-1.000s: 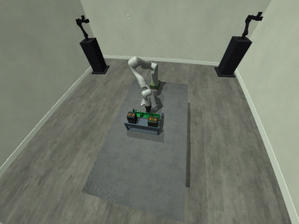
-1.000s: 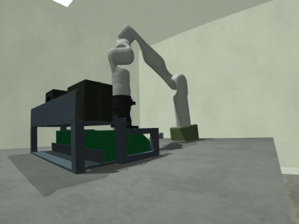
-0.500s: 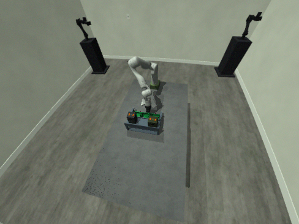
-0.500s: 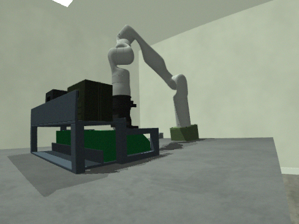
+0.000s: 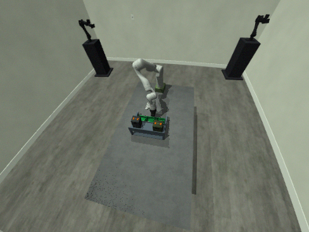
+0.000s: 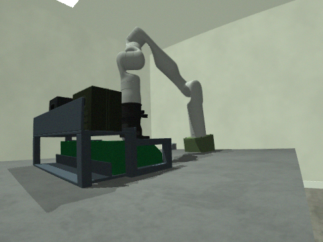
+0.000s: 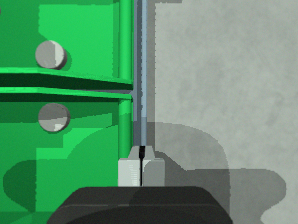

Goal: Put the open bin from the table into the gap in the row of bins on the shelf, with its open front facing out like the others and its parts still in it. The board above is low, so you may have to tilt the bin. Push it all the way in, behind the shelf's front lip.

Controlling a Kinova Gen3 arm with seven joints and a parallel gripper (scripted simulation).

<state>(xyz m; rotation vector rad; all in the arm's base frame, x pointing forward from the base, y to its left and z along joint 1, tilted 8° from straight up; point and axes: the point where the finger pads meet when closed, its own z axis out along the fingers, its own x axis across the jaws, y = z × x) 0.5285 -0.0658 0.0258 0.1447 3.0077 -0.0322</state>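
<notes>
Pale green walls [image 5: 190, 32] [image 6: 248, 82] are enclosing the scene, and a wood-look floor [image 5: 228, 142] is spreading between them. On it, a grey table top [image 5: 158, 165] [image 6: 215, 198] [image 7: 225, 75] is lying beneath a white arm [image 5: 145, 83] [image 6: 165, 64], which is arching over from a green base [image 5: 159, 90] [image 6: 205, 143]. Two black pedestals, one [image 5: 96, 57] at each side [image 5: 242, 57], are standing toward the far wall. A blue-grey shelf [image 5: 147, 133] [image 6: 85, 159] [image 7: 144, 75] is carrying an olive box [image 5: 157, 126] [image 6: 104, 109] and a dark box [image 5: 136, 122] [image 6: 61, 103] on its upper board. Below, a row of green bins [image 5: 150, 119] [image 6: 142, 157] [image 7: 75, 145] is sitting behind the front lip; the task's bin is presumably among them, but which one I cannot tell. Two neighbours are showing a thin slit between them. The gripper [image 5: 153, 116] [image 6: 140, 136] [image 7: 142, 159] is pointing down near the bins' front edge, its fingers resting together with nothing pinched between. Smallest, one round grey part [image 7: 50, 54] is lying in one bin and another [image 7: 54, 117] in the next.

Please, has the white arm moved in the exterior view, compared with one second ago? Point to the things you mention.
No, I see no clear movement: in the exterior view, the arm [image 5: 145, 83] [image 6: 167, 63] stands the same against the shelf [image 5: 147, 133] [image 6: 84, 160].
</notes>
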